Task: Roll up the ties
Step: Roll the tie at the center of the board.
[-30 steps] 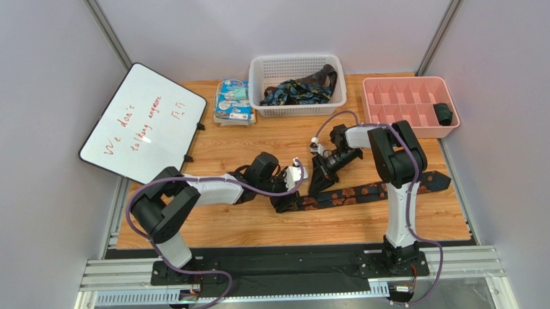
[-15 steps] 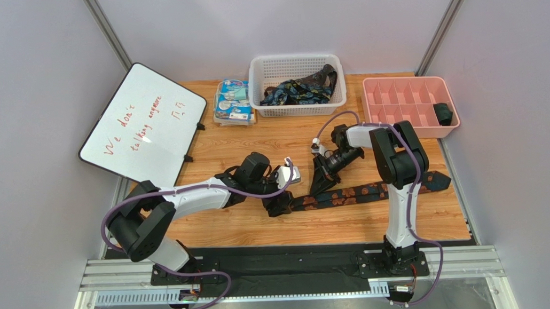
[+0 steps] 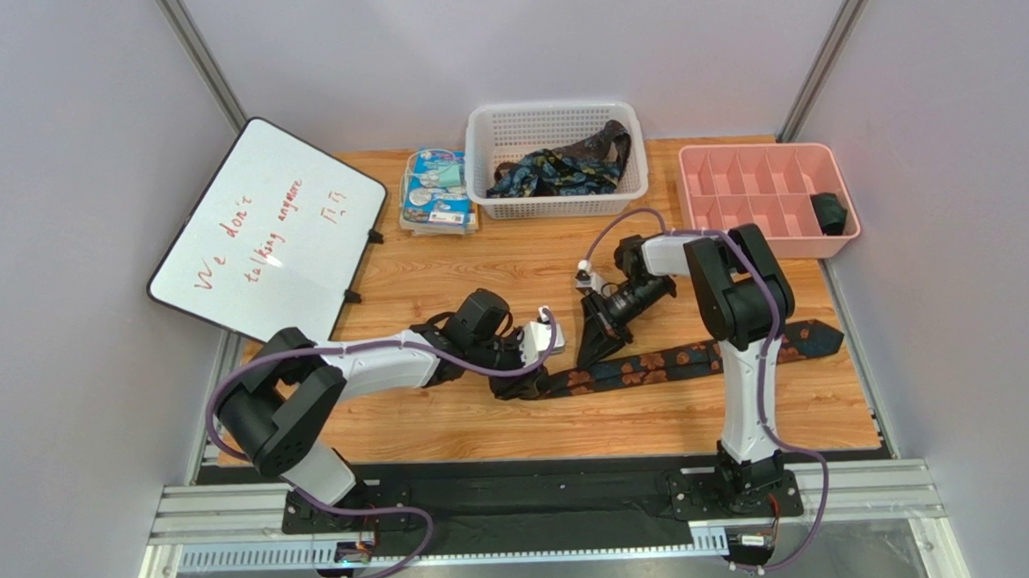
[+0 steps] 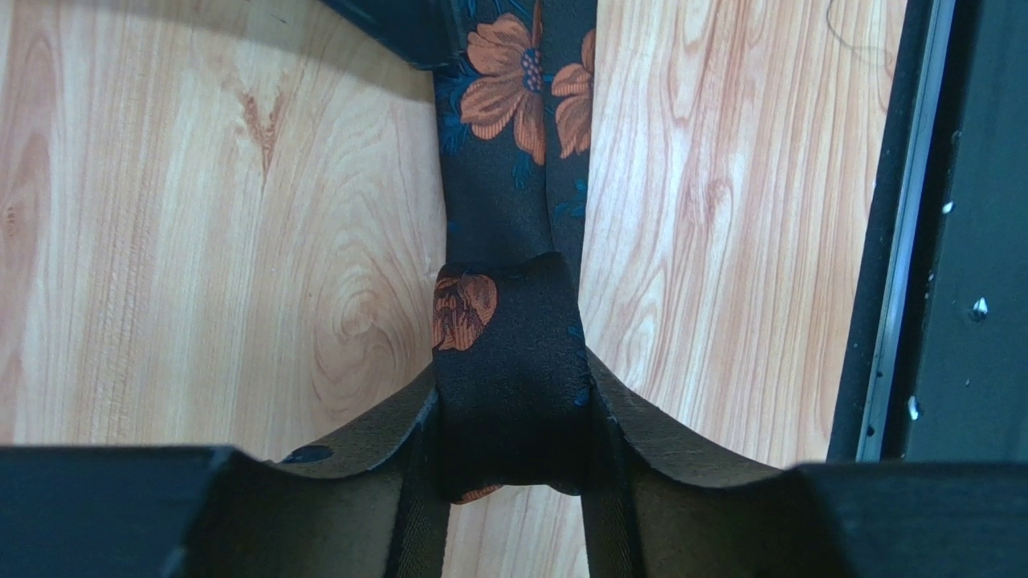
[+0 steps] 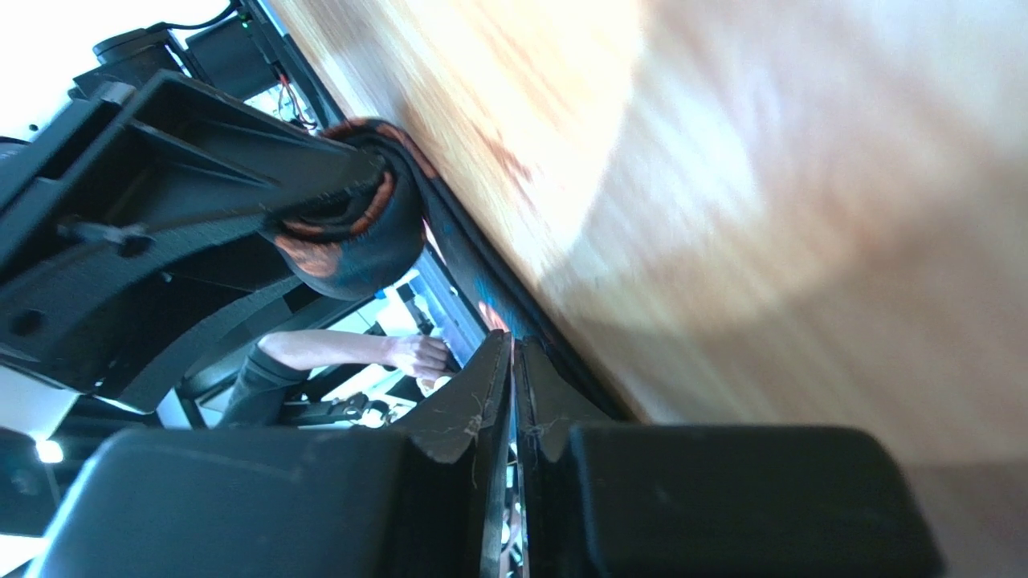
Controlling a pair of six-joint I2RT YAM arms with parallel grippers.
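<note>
One tie (image 3: pixel 676 359) on table (image 3: pixel 422 433) | left fingers (image 4: pixel 386 448) clamp its rolled end | right fingers (image 5: pixel 465 410) pressed together

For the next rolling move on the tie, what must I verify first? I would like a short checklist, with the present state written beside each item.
1. The rolled end sits in the left gripper, both fingers touching its sides: ok.
2. The flat part of the tie runs straight out from the roll: ok.
3. The right gripper grips the tie: cannot tell; its jaws are shut beside the strip, but no fabric shows between them.
4. The remaining length lies flat on the table: cannot tell; the right arm hides part of it.
5. The roll's layers are tight: cannot tell; the right wrist view is too blurred.
</note>
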